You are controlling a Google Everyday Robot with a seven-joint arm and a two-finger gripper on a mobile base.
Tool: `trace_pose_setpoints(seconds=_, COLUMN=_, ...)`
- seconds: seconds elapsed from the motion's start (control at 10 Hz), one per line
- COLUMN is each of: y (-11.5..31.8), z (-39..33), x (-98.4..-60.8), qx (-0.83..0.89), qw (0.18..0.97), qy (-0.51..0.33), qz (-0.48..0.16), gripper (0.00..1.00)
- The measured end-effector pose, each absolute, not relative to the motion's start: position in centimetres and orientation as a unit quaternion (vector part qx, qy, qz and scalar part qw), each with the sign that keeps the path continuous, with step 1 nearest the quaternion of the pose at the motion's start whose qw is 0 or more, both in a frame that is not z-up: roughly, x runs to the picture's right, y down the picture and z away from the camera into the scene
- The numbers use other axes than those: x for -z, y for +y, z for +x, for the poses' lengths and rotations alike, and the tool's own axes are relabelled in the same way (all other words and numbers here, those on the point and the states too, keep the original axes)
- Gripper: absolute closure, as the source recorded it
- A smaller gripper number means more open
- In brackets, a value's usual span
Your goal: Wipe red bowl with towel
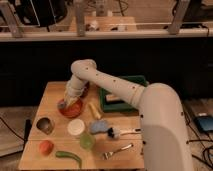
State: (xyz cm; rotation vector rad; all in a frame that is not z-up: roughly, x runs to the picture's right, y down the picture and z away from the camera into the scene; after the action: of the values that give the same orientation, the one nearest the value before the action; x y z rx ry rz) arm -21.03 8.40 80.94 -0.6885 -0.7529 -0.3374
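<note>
The red bowl [73,108] sits on the wooden table [50,97], left of centre. My white arm reaches from the right and bends down over it. My gripper [66,102] is above the bowl near its left rim, with a crumpled grey-purple towel [63,104] that lies against the bowl's inner left side. The arm's wrist covers the bowl's back half.
A green tray [137,81] stands right of the bowl. Near the bowl are a yellow corn-like piece [94,110], a white lid [76,127], a green cup [87,141], a blue sponge [99,126], a brush [116,132], a fork [118,150], a metal cup [45,124], a red fruit [46,147] and a green pepper [68,157].
</note>
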Motion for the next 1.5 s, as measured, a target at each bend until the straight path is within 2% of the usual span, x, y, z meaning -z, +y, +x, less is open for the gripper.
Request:
trace_pose_setpoints(seconds=0.6, y=10.9, z=-22.1, x=-81.6, qx=0.136, qw=0.834, qy=-0.402, qz=-0.352, gripper=1.0)
trace_pose_setpoints(seconds=1.5, y=12.5, z=-21.4, x=-83.3, qx=0.11, qw=0.828, qy=-0.409, qz=-0.368, gripper=1.0)
